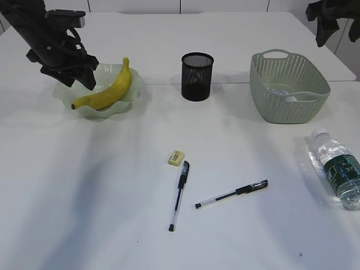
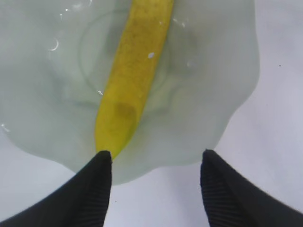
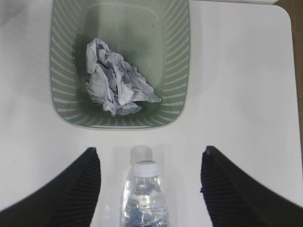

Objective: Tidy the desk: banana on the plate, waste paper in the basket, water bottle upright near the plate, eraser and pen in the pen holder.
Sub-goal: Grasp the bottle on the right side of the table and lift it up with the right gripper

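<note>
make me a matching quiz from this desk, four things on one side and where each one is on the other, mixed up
Things:
1. banana
2. waste paper
3. water bottle
4. eraser

Places:
A. on the desk beside a pen's end
B. lying on its side at the desk's right edge
C. in the plate
D. in the basket

Pairs: 1-C, 2-D, 3-B, 4-A

The plain white surface looked smooth and matt. The translucent pale green ruffled plate was glossy plastic, the long yellow banana matt and finely speckled. The black cylindrical pen holder was open metal mesh. The oval grey-green basket was matt woven-pattern plastic holding crumpled white waste paper. The small clear plastic water bottle gleamed.
</note>
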